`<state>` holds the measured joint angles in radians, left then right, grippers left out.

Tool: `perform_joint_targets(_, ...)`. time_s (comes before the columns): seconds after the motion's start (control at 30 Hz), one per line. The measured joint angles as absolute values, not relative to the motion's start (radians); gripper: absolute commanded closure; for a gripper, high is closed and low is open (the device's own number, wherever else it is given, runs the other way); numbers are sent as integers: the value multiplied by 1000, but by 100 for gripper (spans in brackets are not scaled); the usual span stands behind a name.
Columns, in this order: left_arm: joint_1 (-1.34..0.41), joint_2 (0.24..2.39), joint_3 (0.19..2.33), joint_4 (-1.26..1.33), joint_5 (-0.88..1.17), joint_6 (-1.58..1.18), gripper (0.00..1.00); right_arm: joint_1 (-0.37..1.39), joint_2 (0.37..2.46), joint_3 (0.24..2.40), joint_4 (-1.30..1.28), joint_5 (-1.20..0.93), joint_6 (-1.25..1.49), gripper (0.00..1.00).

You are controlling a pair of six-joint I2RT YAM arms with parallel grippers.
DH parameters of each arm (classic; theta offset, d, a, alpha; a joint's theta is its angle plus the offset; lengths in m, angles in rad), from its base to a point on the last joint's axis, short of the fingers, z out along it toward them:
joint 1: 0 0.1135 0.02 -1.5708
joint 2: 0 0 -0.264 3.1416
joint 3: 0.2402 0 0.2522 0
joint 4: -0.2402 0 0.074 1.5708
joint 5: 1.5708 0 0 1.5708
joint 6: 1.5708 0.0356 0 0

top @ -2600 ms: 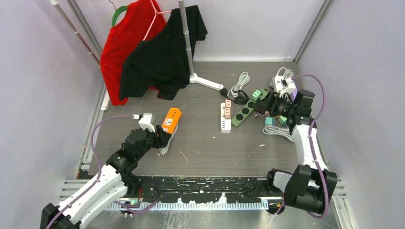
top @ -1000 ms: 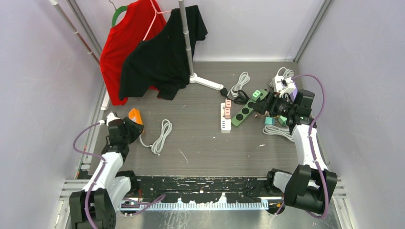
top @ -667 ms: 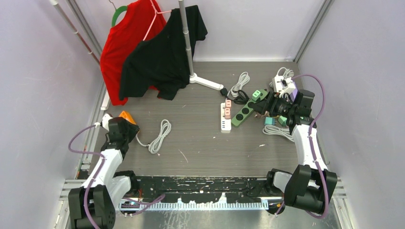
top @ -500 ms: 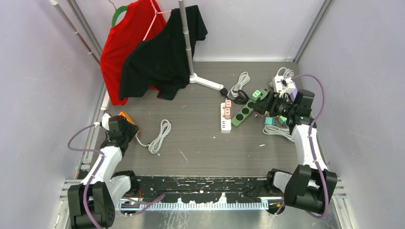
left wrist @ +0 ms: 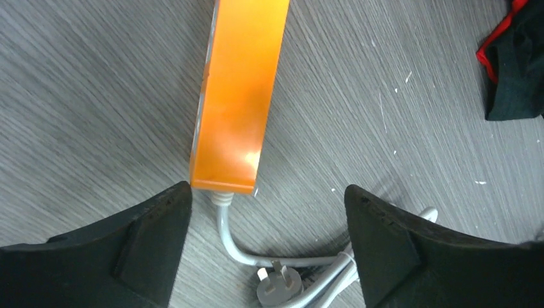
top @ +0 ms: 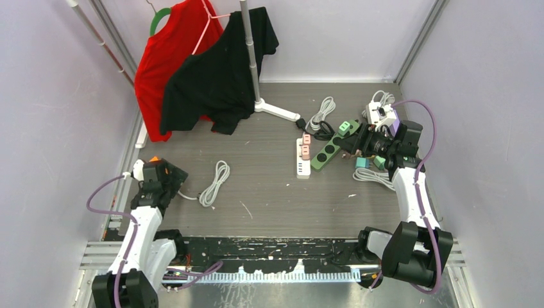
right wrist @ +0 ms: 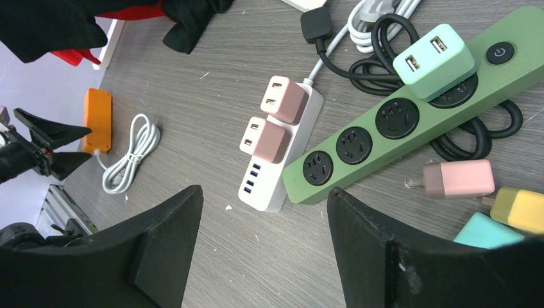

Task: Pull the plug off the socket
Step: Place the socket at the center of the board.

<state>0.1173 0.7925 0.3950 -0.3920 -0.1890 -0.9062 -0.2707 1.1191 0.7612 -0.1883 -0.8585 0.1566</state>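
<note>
Only the wrist view shows the left claw (left wrist: 268, 189) released, orange strip (left wrist: 240, 90) lying beyond.

On the worktop (top: 269, 199), a short power strip (left wrist: 238, 96) lies far left, its cable (top: 215, 183) beside it, a long power strip (right wrist: 375, 138) far right.

2 arms set well apart, both grippers spread.

The left arm (top: 138, 224) runs forward along the left side, folded close to its base, wrist tipped down. The left gripper (left wrist: 266, 192) points ahead and slightly right, jaws wide apart, their 2 black tips at the lower corners of the wrist view. The right arm (top: 410, 192) climbs from its base, bends at the elbow and stretches far forward on the right. The right gripper (right wrist: 264, 194) faces left, held well above the table, jaws parted and clamping nothing.
</note>
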Motion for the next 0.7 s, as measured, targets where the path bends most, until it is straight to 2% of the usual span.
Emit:
perform_joint_targets(0.47,109,705,460,-474,-42,-883,1,-271,1119,761,-188,-859,159,24)
perform_joint_targets(0.7,14,723,460,-407,28,-794,0,-271,1119,761,-188,-860,160,24)
